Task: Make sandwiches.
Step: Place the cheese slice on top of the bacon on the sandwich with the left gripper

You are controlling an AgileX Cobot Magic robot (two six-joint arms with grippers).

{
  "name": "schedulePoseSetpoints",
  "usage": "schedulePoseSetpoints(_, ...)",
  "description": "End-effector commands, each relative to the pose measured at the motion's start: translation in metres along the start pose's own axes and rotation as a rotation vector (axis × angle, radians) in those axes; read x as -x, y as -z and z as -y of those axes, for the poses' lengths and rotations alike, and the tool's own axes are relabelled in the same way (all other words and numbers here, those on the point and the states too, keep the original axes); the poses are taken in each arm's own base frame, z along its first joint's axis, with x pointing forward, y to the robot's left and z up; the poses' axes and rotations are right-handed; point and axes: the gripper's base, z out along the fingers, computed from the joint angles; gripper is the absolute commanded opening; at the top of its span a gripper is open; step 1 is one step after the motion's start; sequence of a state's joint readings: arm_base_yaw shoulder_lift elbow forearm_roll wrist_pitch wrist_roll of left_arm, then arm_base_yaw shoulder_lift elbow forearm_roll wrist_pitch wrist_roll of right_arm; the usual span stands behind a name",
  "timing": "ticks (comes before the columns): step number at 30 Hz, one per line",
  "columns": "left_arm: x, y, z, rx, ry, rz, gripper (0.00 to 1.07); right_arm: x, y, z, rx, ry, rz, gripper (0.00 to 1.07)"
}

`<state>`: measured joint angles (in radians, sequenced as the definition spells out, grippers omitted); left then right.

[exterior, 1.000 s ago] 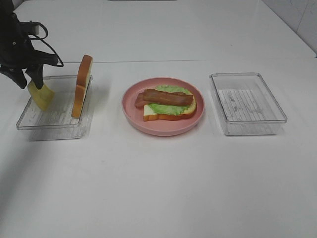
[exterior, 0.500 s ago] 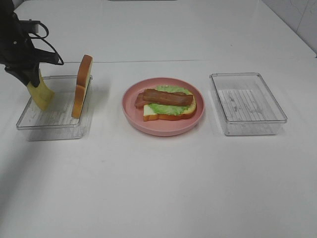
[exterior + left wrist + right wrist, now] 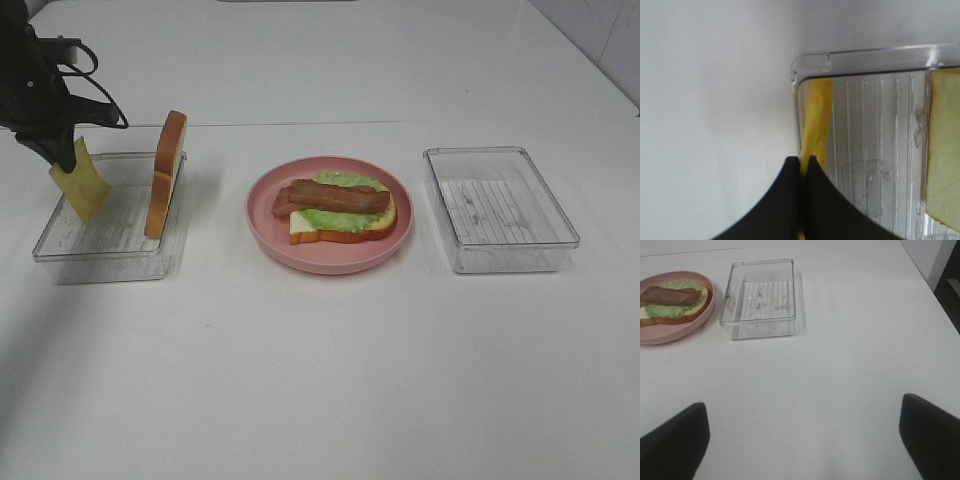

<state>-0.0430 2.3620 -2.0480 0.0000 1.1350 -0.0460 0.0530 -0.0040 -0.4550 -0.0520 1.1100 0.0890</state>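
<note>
Left gripper [image 3: 64, 157], apart a second ago, now pinches the cheese [image 3: 82, 188] in the tray [image 3: 100, 262], upper left. Cheese looks ready to carry to the sandwich [image 3: 340, 212], frame centre. Right gripper [image 3: 805, 440] is spread, idle.

robot lab: white table [image 3: 320, 400], black arm [image 3: 22, 70]

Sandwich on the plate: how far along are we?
Done: bread, lettuce and bacon are stacked on the plate. In hand: the left tool is shut on the cheese at the left tray. Left: cheese onto the bacon, then the upright slice in that tray on top.
</note>
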Motion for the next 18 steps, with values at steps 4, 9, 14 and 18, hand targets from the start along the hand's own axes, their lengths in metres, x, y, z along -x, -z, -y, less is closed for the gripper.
schedulePoseSetpoints(4,0.002,0.049,0.002,-0.034,0.028,0.082,0.0,-0.001,0.003,0.001,-0.006,0.008,0.036,0.96)
schedulePoseSetpoints(9,-0.001,0.071,0.002,-0.037,0.022,0.096,0.0,-0.001,0.003,0.001,-0.006,0.008,0.036,0.96)
schedulePoseSetpoints(14,-0.005,0.109,0.007,-0.092,0.034,0.153,0.0,-0.001,0.003,0.001,-0.006,0.008,0.036,0.96)
schedulePoseSetpoints(18,-0.008,0.133,0.016,-0.13,0.028,0.212,0.0,-0.001,0.003,0.001,-0.006,0.008,0.036,0.96)
